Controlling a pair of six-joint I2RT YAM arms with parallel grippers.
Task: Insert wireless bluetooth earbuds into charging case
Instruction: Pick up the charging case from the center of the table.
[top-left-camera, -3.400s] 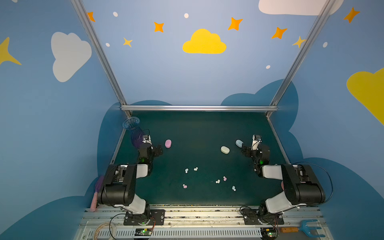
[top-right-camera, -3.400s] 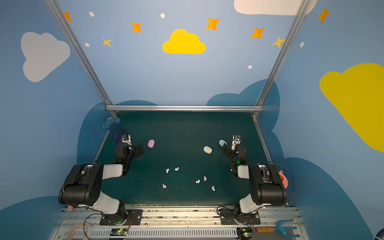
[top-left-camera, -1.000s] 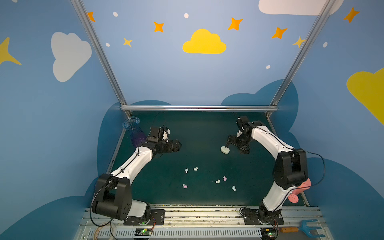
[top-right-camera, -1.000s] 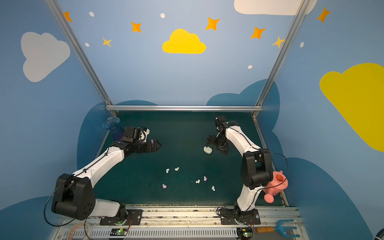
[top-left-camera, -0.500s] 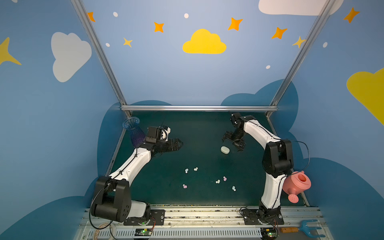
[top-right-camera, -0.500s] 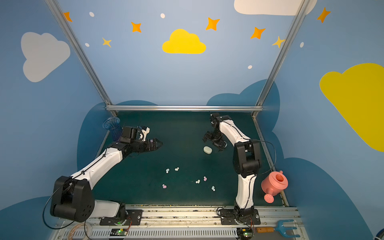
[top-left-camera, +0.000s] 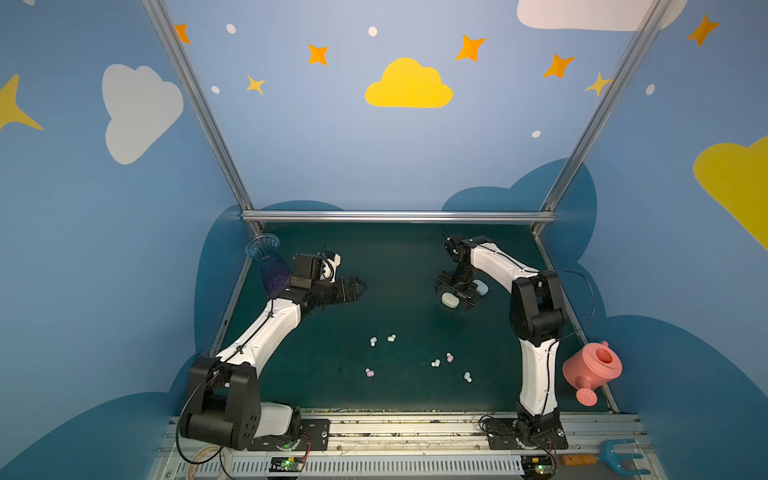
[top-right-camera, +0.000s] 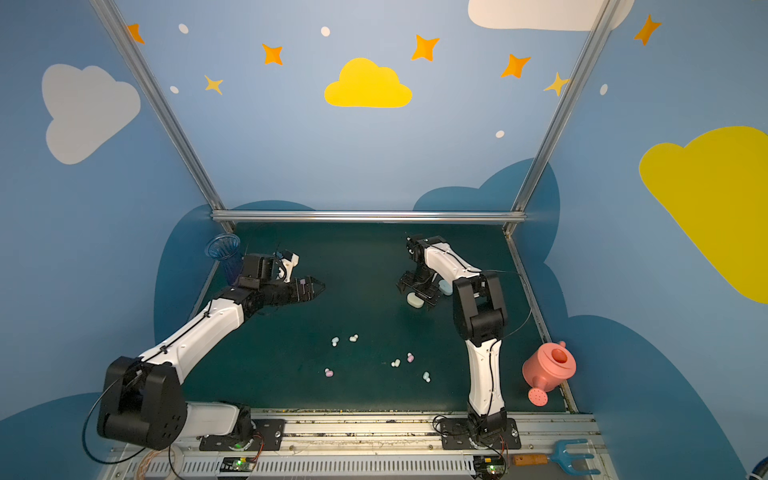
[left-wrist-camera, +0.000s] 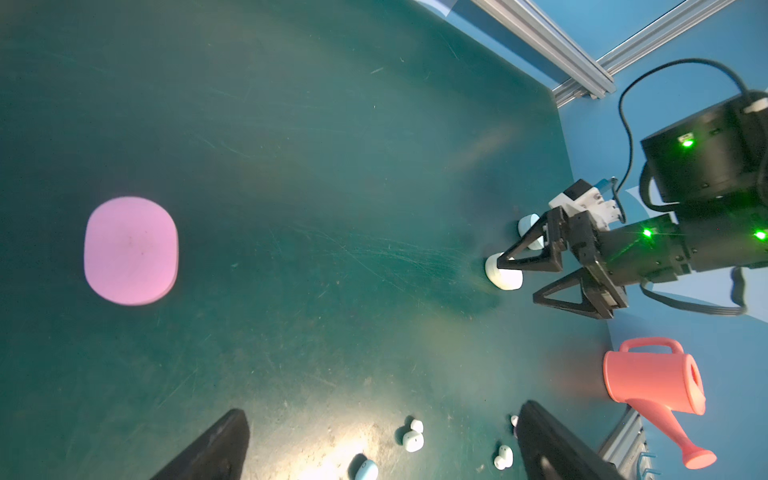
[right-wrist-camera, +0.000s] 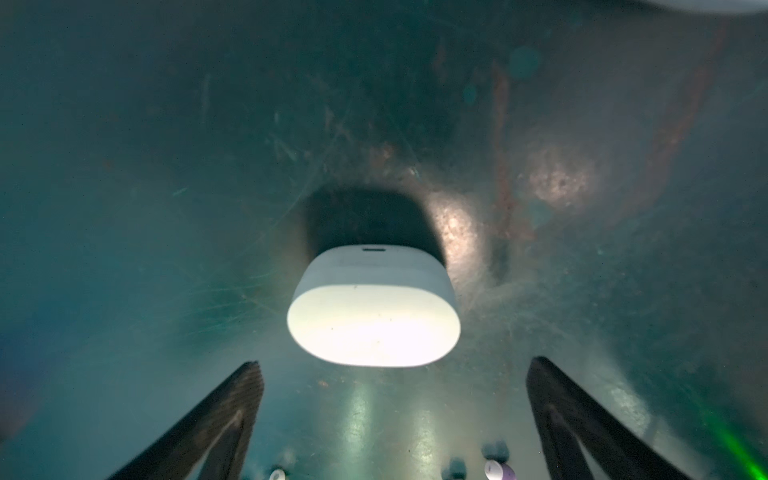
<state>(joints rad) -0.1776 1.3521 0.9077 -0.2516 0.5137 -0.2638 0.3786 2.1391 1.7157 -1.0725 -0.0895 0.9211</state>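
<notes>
Several tiny pastel earbuds (top-left-camera: 391, 338) (top-right-camera: 353, 338) lie scattered mid-mat in both top views. A cream-white oval charging case (top-left-camera: 449, 300) (right-wrist-camera: 373, 320) rests shut on the mat, with a pale blue case (top-left-camera: 481, 286) just behind it. My right gripper (top-left-camera: 455, 293) (right-wrist-camera: 395, 415) hangs open over the cream case, which lies just beyond its fingertips. My left gripper (top-left-camera: 357, 289) (left-wrist-camera: 382, 449) is open and empty above the mat. In the left wrist view a pink case (left-wrist-camera: 131, 250) lies ahead, and a white earbud (left-wrist-camera: 413, 438) shows between the fingers.
A pink watering can (top-left-camera: 592, 370) stands off the mat's right edge by the right arm. A clear blue cup (top-left-camera: 266, 257) sits at the back left corner. An aluminium bar (top-left-camera: 395, 216) bounds the back. A blue toy fork (top-left-camera: 619, 455) lies at the front right.
Both arms have unfolded from their rest poses. Over the last second the right gripper has swung above the cream case, and the left gripper has barely moved. Both stayed open.
</notes>
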